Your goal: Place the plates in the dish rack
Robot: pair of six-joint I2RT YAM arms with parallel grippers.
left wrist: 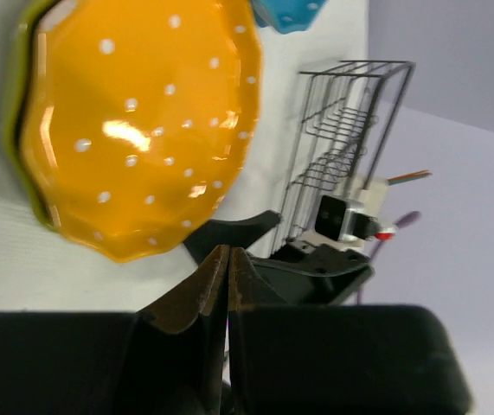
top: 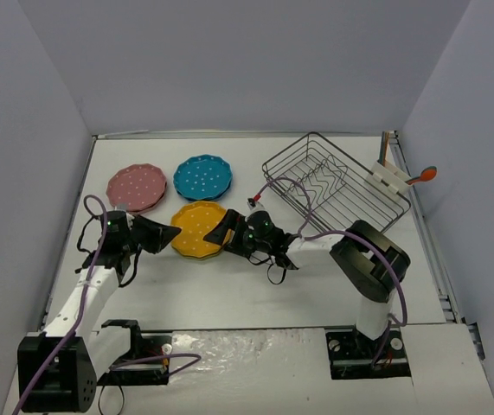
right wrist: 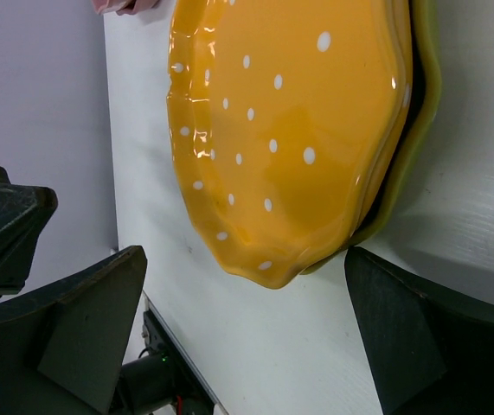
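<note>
Bases of both arms sat at the near edge of the table (top: 229,298), each arm stretched forward and low. From the left, the left gripper (top: 170,233) pointed its fingers, pressed together and holding nothing, at the orange plate (top: 196,226), with the tips just beside its left rim. The right arm folded at the elbow and reached leftward. The right gripper (top: 221,235) had its jaws spread wide to either side of that plate's near-right rim (contact could not be told). A yellow-green plate (right wrist: 428,86) lay under the orange one. Beyond them the pink plate (top: 136,186) and blue plate (top: 202,176) rested flat on the table. Farthest, at the right, the dish rack (top: 333,181) held no plates, so loading looked unstarted.
</note>
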